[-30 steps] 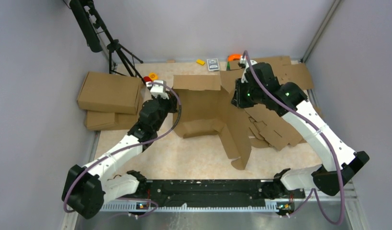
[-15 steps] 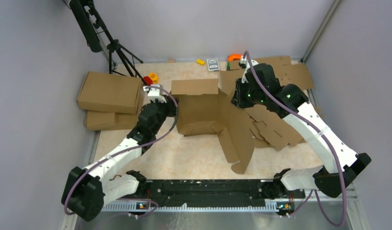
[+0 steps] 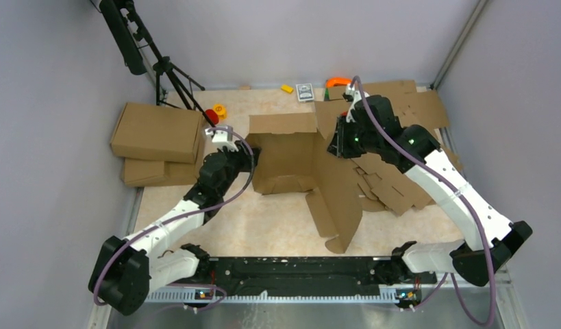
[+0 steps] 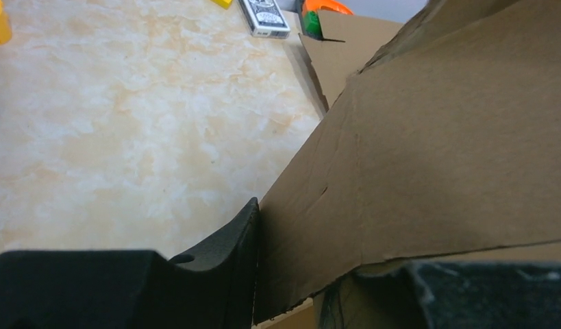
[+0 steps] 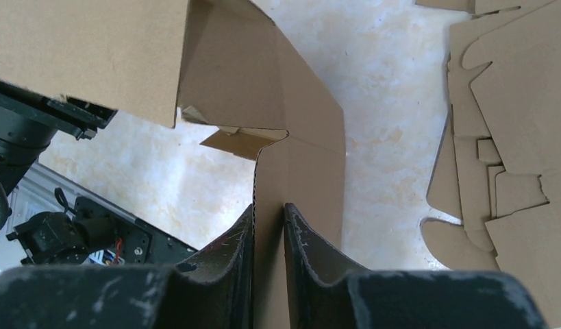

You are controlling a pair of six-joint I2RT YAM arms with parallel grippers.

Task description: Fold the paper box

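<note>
Marbled beige desk point(image 3: 264, 226), grey walls. Centre of top view: paper box point(image 3: 298, 157), half-erected. The right fingers point(image 5: 231, 250) are slightly open around its right panel's edge. The left fingers point(image 4: 226, 264) straddle its left wall, one touching; cannot tell if clamped. Flat cardboard sheets point(image 3: 394, 185) heaped at right.

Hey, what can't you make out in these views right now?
Left wrist view: a paper box panel covers one finger of the left hand, so its grip is unclear.
Top view: print on the card deck is too small.
</note>
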